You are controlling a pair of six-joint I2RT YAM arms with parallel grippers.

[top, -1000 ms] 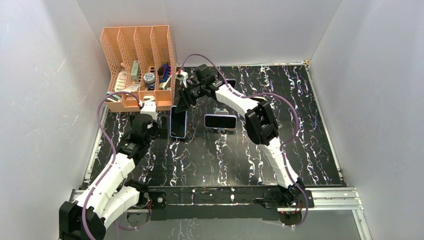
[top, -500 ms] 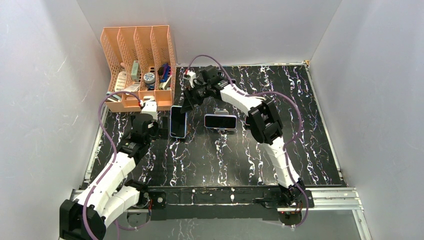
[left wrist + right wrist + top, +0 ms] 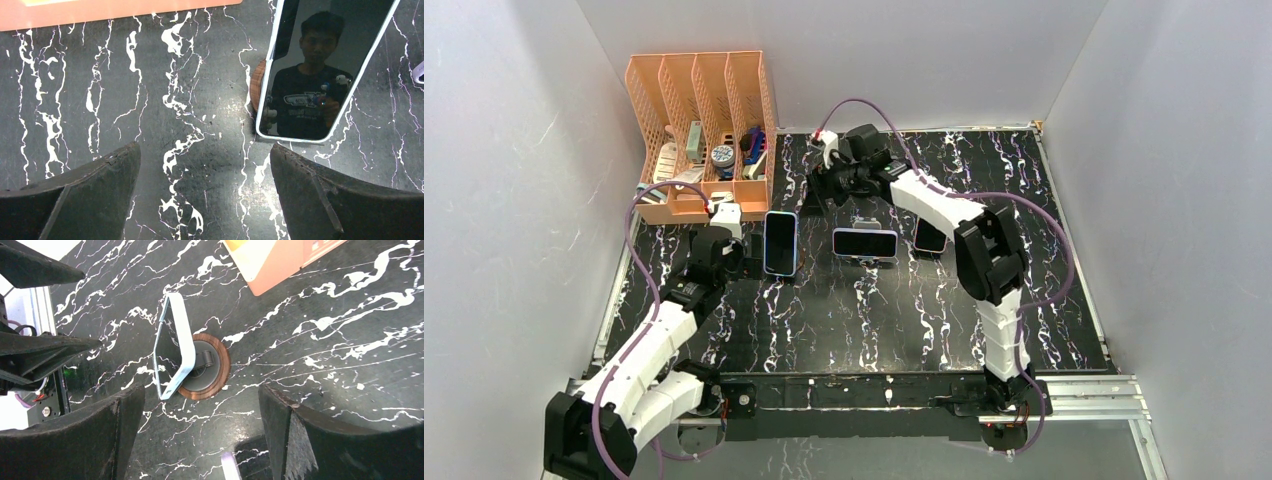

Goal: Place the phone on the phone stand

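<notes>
A light-blue phone (image 3: 780, 243) stands upright on a round wooden phone stand (image 3: 216, 371), left of centre on the black marble table. It shows in the left wrist view (image 3: 320, 75) and the right wrist view (image 3: 172, 347). My left gripper (image 3: 722, 262) is open and empty just left of this phone. My right gripper (image 3: 826, 188) is open and empty, above the table behind and right of it. A second phone (image 3: 864, 243) rests sideways on another stand at centre. A third phone (image 3: 930, 237) stands to its right.
An orange file organiser (image 3: 704, 130) with small items stands at the back left, close to the blue phone. White walls enclose the table on three sides. The metal rail (image 3: 884, 385) runs along the front edge.
My right gripper has let go of the blue phone and drawn back to the right and away from it. The phone stays upright on its stand. The left arm has barely moved.
</notes>
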